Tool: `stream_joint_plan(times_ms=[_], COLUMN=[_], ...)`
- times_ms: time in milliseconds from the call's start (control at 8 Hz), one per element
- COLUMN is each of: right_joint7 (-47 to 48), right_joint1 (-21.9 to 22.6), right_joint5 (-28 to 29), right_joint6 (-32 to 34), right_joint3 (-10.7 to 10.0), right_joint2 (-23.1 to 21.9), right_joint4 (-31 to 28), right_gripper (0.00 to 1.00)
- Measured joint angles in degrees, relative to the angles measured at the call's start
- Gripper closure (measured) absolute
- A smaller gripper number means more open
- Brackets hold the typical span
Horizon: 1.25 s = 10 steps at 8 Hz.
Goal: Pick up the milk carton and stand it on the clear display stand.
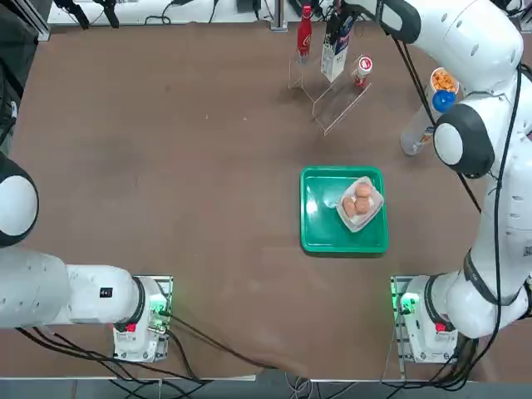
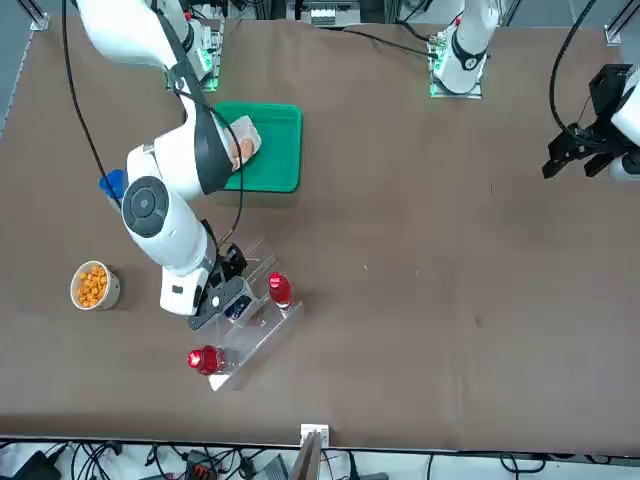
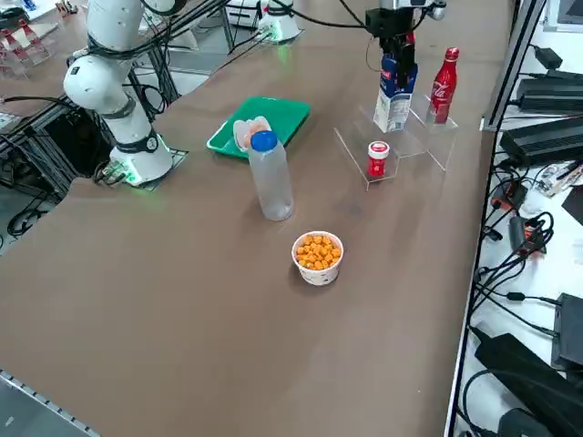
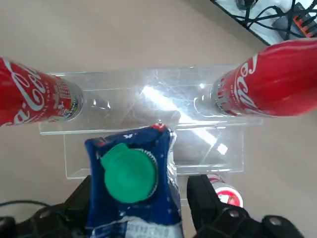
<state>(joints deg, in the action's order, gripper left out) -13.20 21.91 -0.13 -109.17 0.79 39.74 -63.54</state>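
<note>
The blue and white milk carton (image 3: 394, 91) stands upright on the clear display stand (image 3: 414, 138), beside a red soda bottle (image 3: 444, 82). My right gripper (image 3: 399, 47) hangs straight down over the carton's top. In the wrist view the carton's green cap (image 4: 130, 172) shows between my two fingers, and the gripper (image 4: 138, 191) is open, with a gap between one finger (image 4: 200, 191) and the carton's side. From overhead the carton (image 1: 335, 54) sits on the stand (image 1: 342, 106) at the table's far edge, partly hidden by my arm.
A small red can (image 3: 378, 157) stands on the stand's lowest step. A clear bottle with a blue cap (image 3: 271, 177) and a cup of orange snacks (image 3: 318, 257) stand near the table's right side. A green tray (image 1: 320, 237) holds a bag of eggs (image 1: 360, 202).
</note>
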Motion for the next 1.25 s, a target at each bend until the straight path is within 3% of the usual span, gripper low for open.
stream_joint_plan(times_ms=[1250], right_joint7=[0.1], right_joint1=[0.1], right_joint5=[0.0], right_joint6=[-0.2], right_joint3=[0.0], right_joint2=[-0.3], right_joint4=[1.1], right_gripper=[0.0])
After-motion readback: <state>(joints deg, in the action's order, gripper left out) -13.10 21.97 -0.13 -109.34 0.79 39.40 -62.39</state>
